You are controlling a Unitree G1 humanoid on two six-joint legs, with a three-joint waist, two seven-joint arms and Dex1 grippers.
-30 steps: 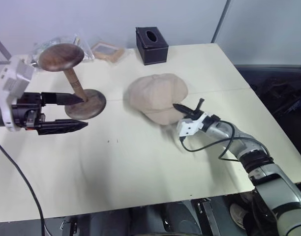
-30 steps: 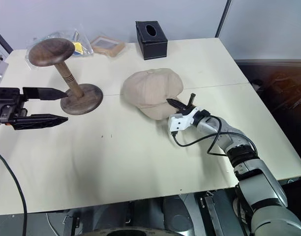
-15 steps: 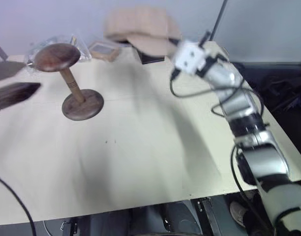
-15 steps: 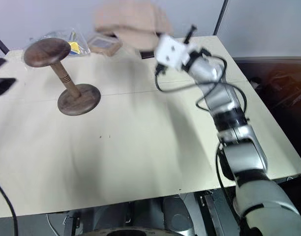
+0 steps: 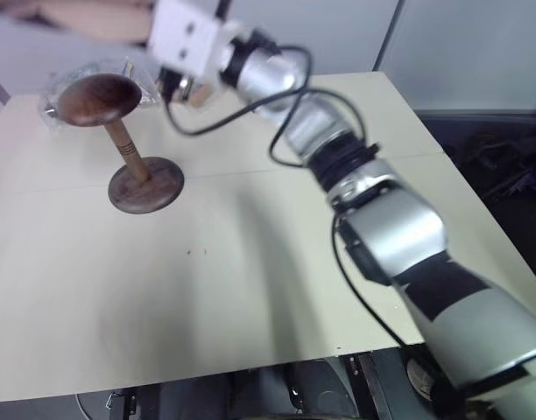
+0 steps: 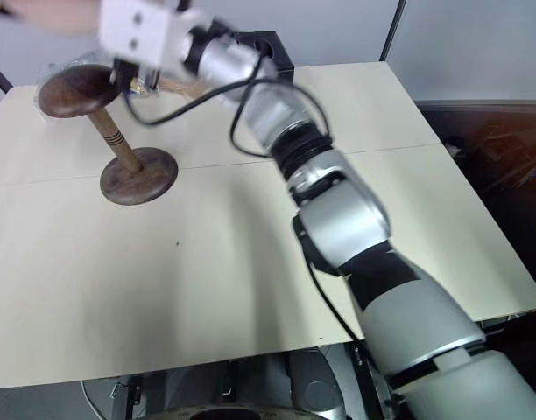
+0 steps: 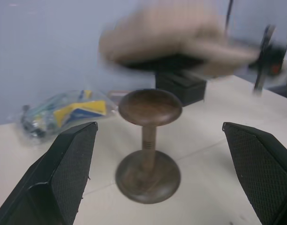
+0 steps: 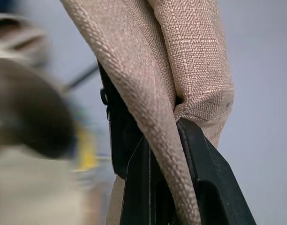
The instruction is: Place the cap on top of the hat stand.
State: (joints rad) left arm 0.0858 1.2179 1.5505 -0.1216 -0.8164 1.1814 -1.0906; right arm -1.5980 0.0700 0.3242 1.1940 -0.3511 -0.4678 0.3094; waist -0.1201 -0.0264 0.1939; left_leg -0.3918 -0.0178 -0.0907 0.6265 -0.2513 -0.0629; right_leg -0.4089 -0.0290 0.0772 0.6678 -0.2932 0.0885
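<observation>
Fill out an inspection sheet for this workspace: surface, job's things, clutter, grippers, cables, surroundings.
Surface: cream table, seam across it.
Job's things: cap in the air above the stand; stand upright, its top bare.
Clutter: plastic bag and black box behind the stand.
Grippers: right gripper shut on the cap's fabric; left gripper open, fingers either side of the stand, apart from it.
Cables: black cable looping along the right arm.
Surroundings: grey wall behind; dark floor to the right.
</observation>
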